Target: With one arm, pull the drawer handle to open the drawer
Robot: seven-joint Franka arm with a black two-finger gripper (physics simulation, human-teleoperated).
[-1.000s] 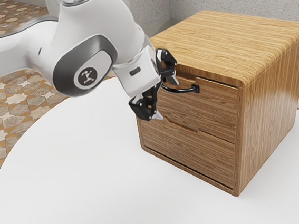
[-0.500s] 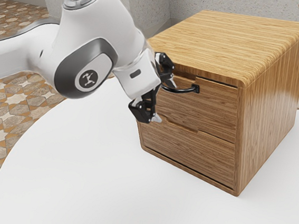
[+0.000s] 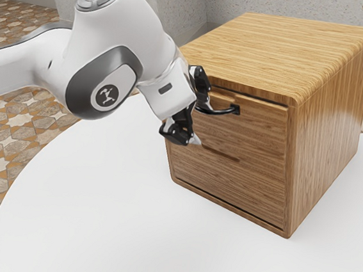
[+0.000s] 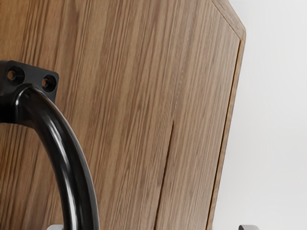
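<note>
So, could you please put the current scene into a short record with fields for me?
cabinet: wooden, two drawers, standing on a white table
handle: black curved bar on the upper drawer
upper drawer: not visibly pulled out; front looks about flush with the one below
arm: white, reaching in from the exterior view's left
jaws: open, spread one above and one below the handle's end nearer the arm
floor: patterned tiles
</note>
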